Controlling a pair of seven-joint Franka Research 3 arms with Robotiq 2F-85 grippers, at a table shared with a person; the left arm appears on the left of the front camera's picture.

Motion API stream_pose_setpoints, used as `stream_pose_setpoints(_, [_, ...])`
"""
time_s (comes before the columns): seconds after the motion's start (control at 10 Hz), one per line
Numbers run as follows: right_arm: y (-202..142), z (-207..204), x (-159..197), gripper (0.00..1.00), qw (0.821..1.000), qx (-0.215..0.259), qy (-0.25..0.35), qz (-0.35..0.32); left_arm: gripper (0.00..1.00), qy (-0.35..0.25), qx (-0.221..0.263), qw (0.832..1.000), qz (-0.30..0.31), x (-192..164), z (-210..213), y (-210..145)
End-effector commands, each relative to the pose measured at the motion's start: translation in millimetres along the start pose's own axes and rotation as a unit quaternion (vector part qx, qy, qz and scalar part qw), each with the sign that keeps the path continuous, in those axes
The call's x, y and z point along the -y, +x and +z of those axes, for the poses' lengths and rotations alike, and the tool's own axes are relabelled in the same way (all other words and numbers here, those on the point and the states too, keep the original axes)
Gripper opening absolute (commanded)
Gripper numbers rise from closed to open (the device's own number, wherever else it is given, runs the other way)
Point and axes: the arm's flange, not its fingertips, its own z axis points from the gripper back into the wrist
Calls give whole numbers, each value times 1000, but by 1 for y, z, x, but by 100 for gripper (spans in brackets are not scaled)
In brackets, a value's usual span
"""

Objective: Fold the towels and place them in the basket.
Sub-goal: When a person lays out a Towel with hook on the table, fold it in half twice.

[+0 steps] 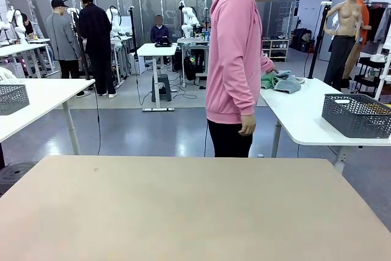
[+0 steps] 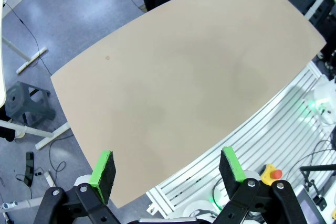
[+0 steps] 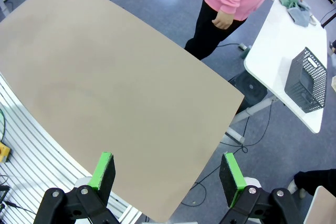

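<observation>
A grey-blue towel (image 1: 288, 84) lies bunched beside a green cloth (image 1: 267, 80) on a white side table (image 1: 299, 117) at the right, with the person's hand on the pile. The same towel (image 3: 300, 14) appears far off in the right wrist view. The dark grey mesh basket (image 1: 357, 115) stands on that side table, nearer its front; it also shows as the basket (image 3: 306, 81) in the right wrist view. My left gripper (image 2: 167, 167) hangs open high over the beige table (image 2: 178, 87). My right gripper (image 3: 168, 170) is open too, above the table's other end (image 3: 115, 82).
A person in a pink hoodie (image 1: 235, 59) stands at the far edge of the beige table (image 1: 183, 206), turned toward the side table. Another mesh basket (image 1: 12, 98) sits on a white table at the left. A ribbed white base (image 2: 273, 135) borders the table's near side.
</observation>
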Motion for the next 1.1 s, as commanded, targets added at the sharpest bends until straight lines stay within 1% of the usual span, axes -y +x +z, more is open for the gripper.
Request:
stream_pose_setpoints(0.0, [1, 0, 1, 100, 1000, -1, 0, 0, 100, 1, -2, 1000, -1, -1, 3, 3])
stream_pose_setpoints(1.0, [1, 0, 1, 100, 1000, -1, 0, 0, 100, 1, -2, 1000, -1, -1, 3, 3])
